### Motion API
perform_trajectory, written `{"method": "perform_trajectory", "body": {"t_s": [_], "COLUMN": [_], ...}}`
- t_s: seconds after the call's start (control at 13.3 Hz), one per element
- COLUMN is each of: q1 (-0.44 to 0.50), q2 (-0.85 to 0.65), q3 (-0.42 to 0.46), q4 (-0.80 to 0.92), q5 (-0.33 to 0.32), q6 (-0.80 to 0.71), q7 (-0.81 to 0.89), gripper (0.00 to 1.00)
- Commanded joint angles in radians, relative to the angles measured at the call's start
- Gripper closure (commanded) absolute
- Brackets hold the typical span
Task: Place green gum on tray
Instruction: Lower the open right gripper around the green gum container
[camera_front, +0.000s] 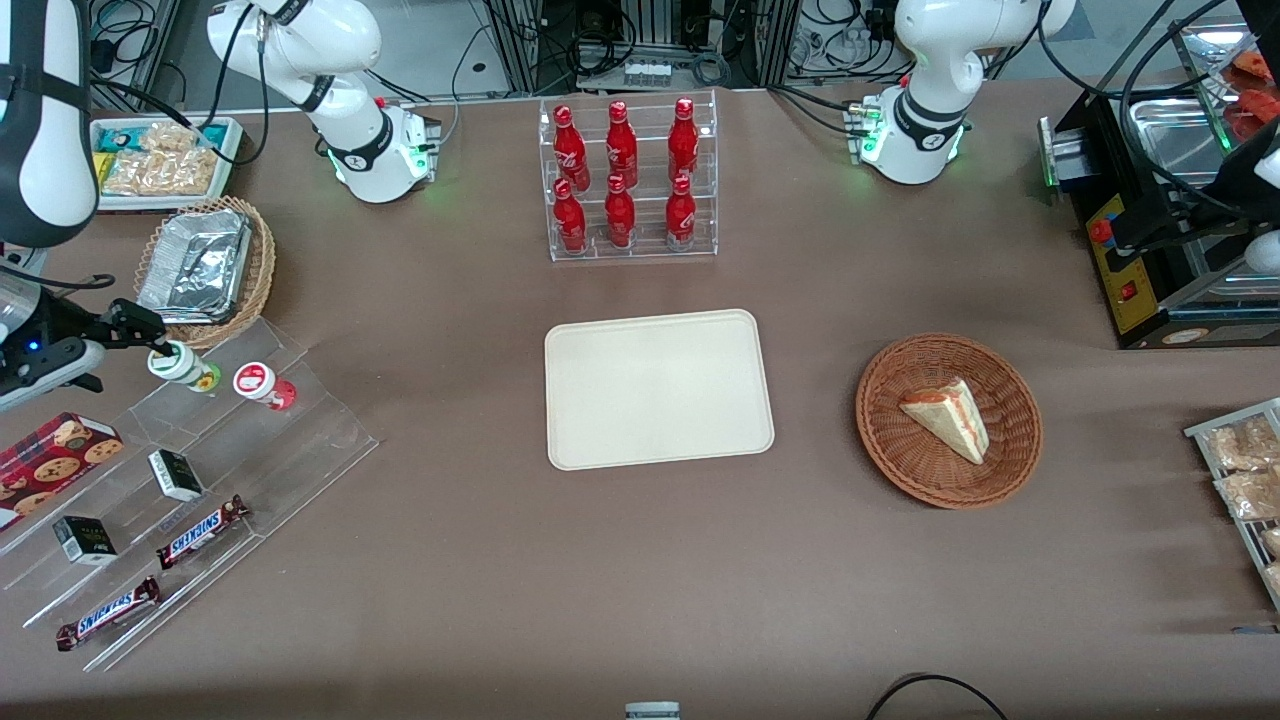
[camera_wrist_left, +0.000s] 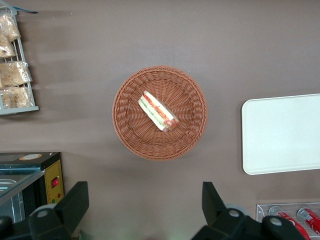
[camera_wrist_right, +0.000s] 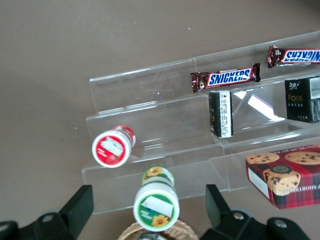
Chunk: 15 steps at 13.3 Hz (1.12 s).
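Between open gripper (camera_wrist_right: 147, 210) fingers: nothing

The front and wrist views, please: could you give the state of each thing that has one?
Green-and-yellow cylindrical gum bottle: upright on clear acrylic stepped shelf, lid on.
Black two-finger gripper: open, well above it.
Cream rectangular tray: bare.
Red-lidded gum bottle: upright, untouched.

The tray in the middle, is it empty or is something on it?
Empty. The tray shows only bare cream surface. The green gum is on the clear stepped shelf, with the open gripper well above it.
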Motion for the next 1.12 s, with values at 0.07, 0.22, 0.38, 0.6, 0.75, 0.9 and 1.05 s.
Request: {"method": "perform_trajectory", "body": {"t_s": [0.07,0.22,0.38,0.6,0.75,0.9,1.05], "q1": [-0.001,-0.001,-0.001,-0.001,-0.001,-0.001,-0.003], "q2": [-0.086,-0.104,-0.097,-0.09,-0.09,-0.088,-0.088], "q3": [-0.022,-0.035,-0.051,-0.064,-0.066,-0.066,-0.066], "q4": [-0.176,-0.236,-0.251,-0.274,-0.287,-0.297,-0.316], "q5": [0.021,0.02,0.021,0.021,0.021,0.021,0.021], "q6": [0.163,0.224,0.234,0.269,0.275,0.284,0.313], "q7": [-0.137,-0.174,-0.18,-0.185,-0.185,-0.186,-0.191], "gripper": [0.0,0.0,0.0,0.0,0.0,0.0,0.0]}}
